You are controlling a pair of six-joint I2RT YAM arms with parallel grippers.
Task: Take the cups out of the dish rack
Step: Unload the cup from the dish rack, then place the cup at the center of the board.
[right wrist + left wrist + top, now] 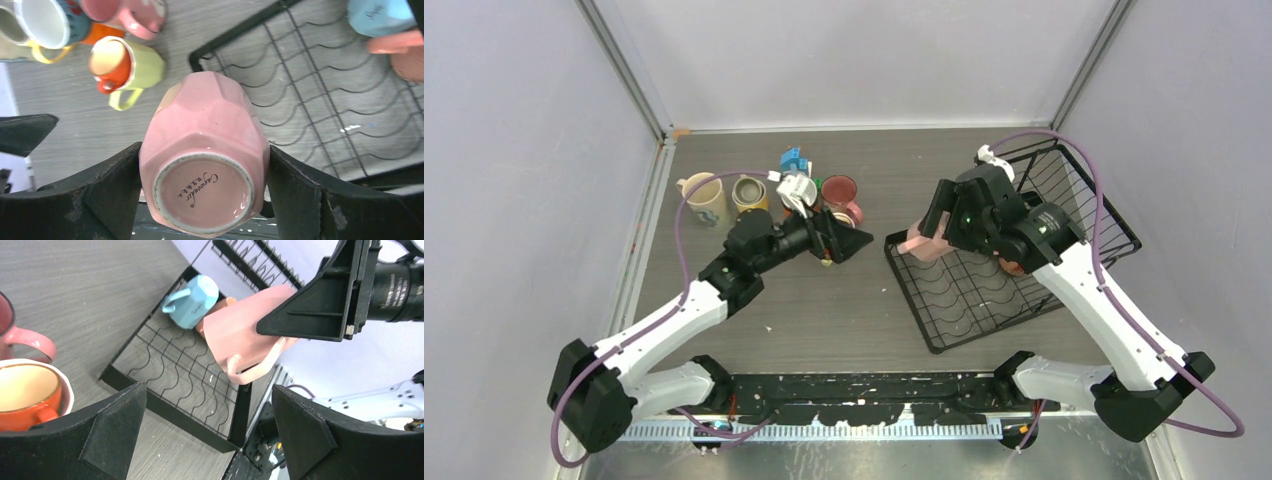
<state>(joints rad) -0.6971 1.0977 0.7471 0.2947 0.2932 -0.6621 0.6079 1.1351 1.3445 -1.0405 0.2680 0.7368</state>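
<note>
It looked like a robot lab cell: plain white panels point(854, 60) in aluminium posts point(627, 70) enclosed a grey table point(824, 300).

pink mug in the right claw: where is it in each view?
Top external: pink mug right of centre, over the left corner of the dish rack.
Left wrist: pink mug upper centre, above the rack.
Right wrist: pink mug bottom centre, base to camera.
Shared landmark: dish rack, its wavy wire base.

The white-shelled left arm point(659, 335) and white-shelled right arm point(1109, 305) have black joints and black wedge-shaped jaws (matte, slightly scuffed). A thin purple cable point(1096, 200) trails each.
</note>
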